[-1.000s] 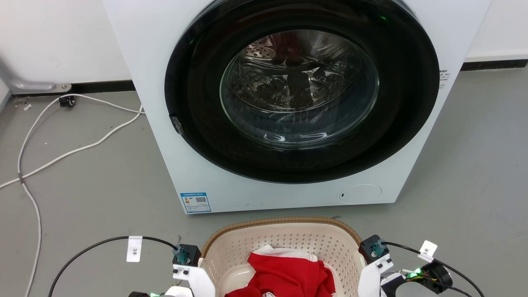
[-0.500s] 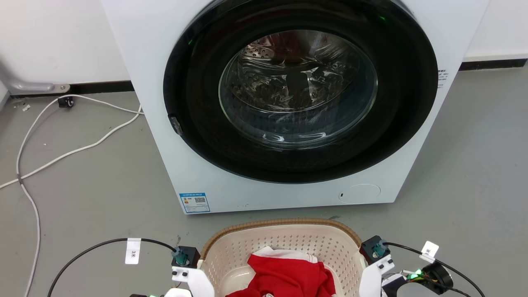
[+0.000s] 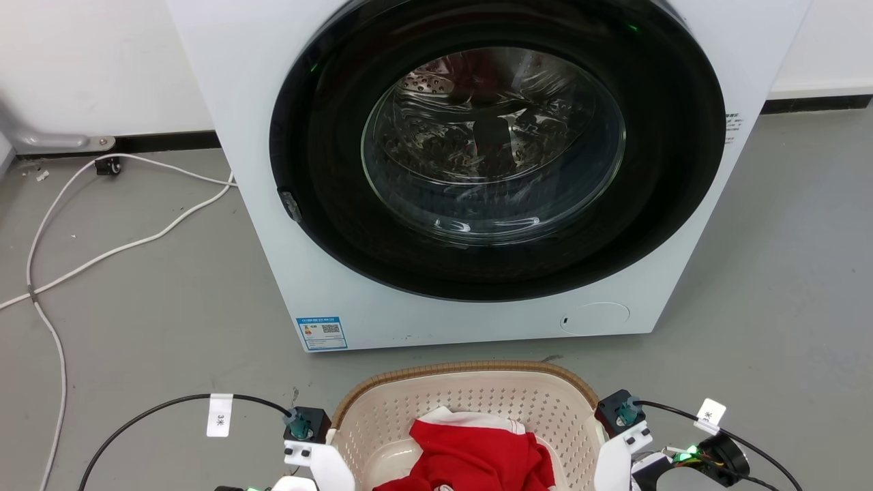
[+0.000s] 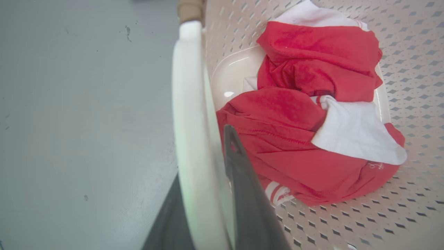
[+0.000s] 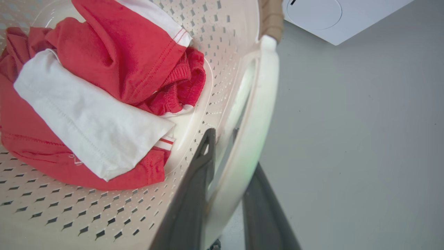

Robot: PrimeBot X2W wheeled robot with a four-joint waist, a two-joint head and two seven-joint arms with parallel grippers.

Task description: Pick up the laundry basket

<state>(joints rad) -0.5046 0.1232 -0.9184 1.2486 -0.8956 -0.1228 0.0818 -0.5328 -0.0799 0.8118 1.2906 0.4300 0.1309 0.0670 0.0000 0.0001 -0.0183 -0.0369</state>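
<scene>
Nothing has visibly moved in the last half second; against a second ago the whole head view sits a touch differently, which is the camera's shift, and the basket lies as it did between the two grippers.

Seen from its wrist, the left gripper point(image 4: 203, 156) straddles the left handle point(image 4: 189, 104), one dark finger inside the basket wall and the other outside it, closed on the white bar; the right gripper point(image 5: 232, 149) grips the right handle point(image 5: 263, 97) the same way, inner finger against the perforated wall, outer finger over the floor side.

Between them is the laundry basket point(image 3: 470, 399), cream and perforated with a brown woven-look rim, at the bottom middle of the head view; whether it rests on the floor or hangs just clear I cannot tell; inside lies a crumpled heap of red and white clothes point(image 4: 295, 139), against the basket's bottom and touching neither finger.

Just beyond the far rim stands the washing machine point(image 3: 409, 320), its round dark door point(image 3: 491, 143) shut, a blue label point(image 3: 322, 333) low on its front; the grey floor point(image 3: 170, 307) spreads around; a white cable point(image 3: 136, 242) trails to the left, well apart from the basket.
</scene>
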